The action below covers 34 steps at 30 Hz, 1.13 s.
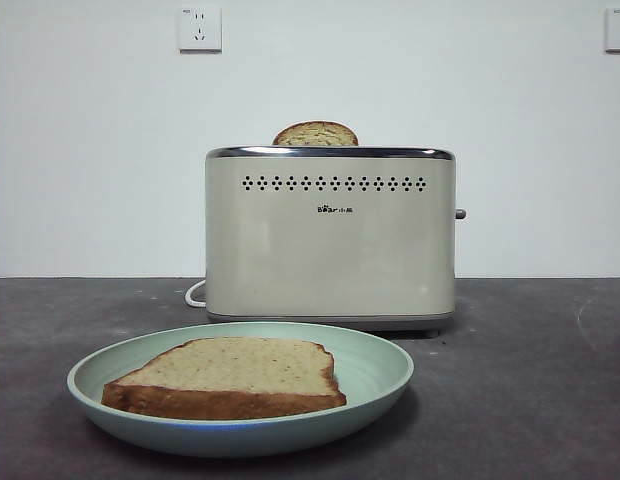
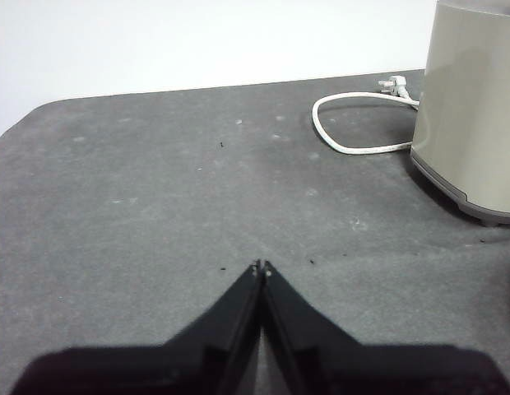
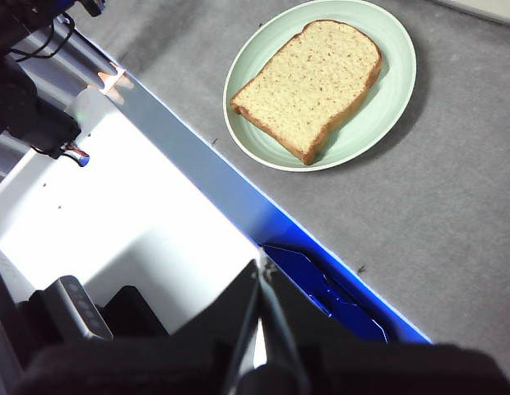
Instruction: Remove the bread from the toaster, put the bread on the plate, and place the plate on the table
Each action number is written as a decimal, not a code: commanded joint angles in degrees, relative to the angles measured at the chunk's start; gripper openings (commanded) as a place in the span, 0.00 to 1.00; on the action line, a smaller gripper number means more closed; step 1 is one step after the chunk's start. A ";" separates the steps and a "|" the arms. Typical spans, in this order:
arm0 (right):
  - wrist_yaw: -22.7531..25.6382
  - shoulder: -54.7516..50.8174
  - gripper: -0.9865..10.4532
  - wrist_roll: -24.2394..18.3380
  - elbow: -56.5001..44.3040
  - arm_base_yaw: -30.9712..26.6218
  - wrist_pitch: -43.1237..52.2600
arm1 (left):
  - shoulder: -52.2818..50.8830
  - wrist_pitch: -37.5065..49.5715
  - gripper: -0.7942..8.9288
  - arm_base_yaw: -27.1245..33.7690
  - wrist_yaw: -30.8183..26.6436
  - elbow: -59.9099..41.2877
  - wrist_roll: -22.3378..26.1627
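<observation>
1. Resting with jaws pressed together and nothing between them, the left tool [image 2: 261, 267] hangs low over bare tabletop [image 2: 156, 206] at the bottom centre of its wrist picture, with the toaster [image 2: 473, 107] at the right edge and a white cord [image 2: 354, 123] looped beside it.
2. The right tool [image 3: 261, 271] is likewise clenched and empty at the bottom centre of its picture, over the tabletop's edge, well apart from the plate [image 3: 395, 107] in the upper middle.
3. The bread [image 1: 228, 375] lies flat in the plate, which sits on the tabletop in the lower left of the front picture, just before the toaster.
4. A smaller, darker slice [image 1: 315, 134] pokes from the toaster slot at upper centre.
5. Judging from this, all three steps look finished; doing the step well now means keeping both tools clear of the plate, so nothing nudges the rim or slides the bread.
6. Any retreat should travel upward and away from the toaster cord.
</observation>
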 commanded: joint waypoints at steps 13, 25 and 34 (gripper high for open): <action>0.46 -10.82 0.09 -6.75 -0.17 -23.93 15.19 | -0.13 0.28 0.08 0.20 -0.26 -0.72 -0.35; 3.26 -25.24 0.09 -9.16 -25.92 -33.48 49.90 | -0.13 0.28 0.08 0.20 -0.26 -0.72 -0.35; 15.08 -32.63 0.09 -5.75 -47.87 -33.46 65.18 | -0.13 0.28 0.08 0.20 -0.26 -0.72 -0.37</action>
